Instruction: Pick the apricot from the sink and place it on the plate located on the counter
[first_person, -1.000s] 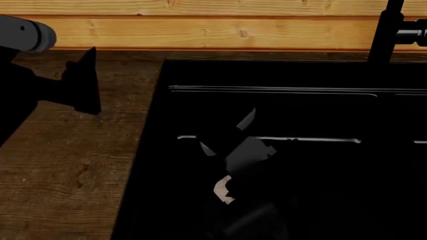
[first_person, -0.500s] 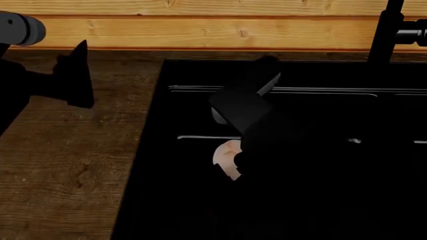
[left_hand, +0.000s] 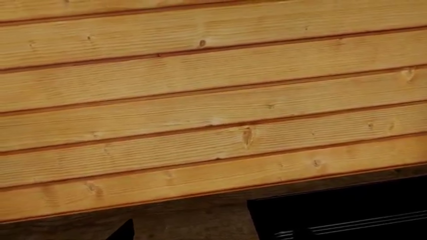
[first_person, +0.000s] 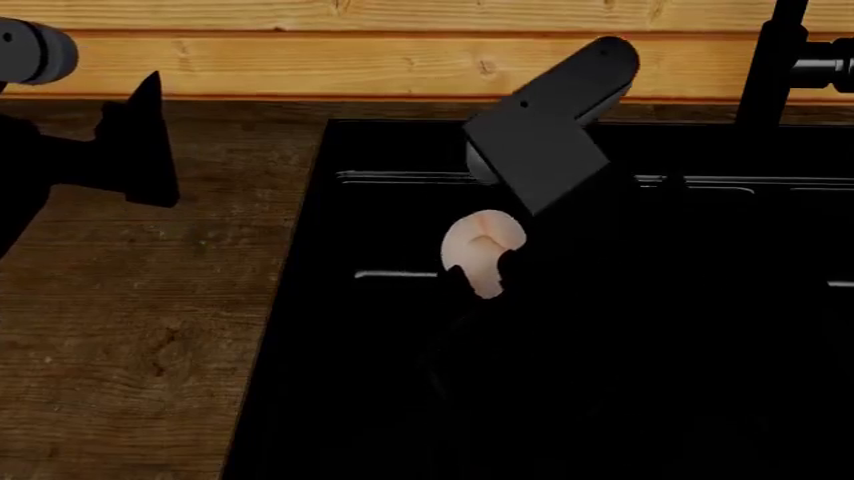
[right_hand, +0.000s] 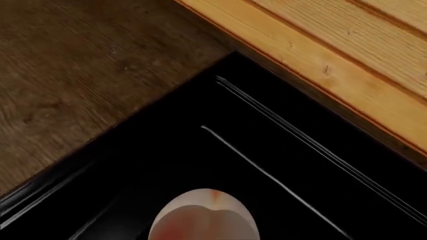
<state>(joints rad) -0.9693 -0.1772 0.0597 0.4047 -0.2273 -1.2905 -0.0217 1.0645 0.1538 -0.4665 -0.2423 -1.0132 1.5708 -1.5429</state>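
The apricot (first_person: 478, 248), pale peach with a crease, hangs above the black sink (first_person: 694, 400), lifted off its floor. My right gripper (first_person: 489, 272) is shut on it, and its dark fingers cover the fruit's right side. In the right wrist view the apricot (right_hand: 203, 217) fills the lower edge, over the sink's corner (right_hand: 167, 150). My left gripper (first_person: 144, 150) hovers open and holding nothing over the wood counter (first_person: 147, 330), left of the sink. Both of its fingertips (left_hand: 124, 232) show in the left wrist view. The plate is out of view.
A black faucet (first_person: 774, 60) stands at the sink's back right. A pine-plank wall (first_person: 400, 60) runs behind the counter, and that wall (left_hand: 213, 100) fills most of the left wrist view. Brown counter (right_hand: 67, 65) borders the sink's left side.
My right gripper has risen from the sink floor with the apricot, going up and toward the back wall. The left arm has drifted slightly left.
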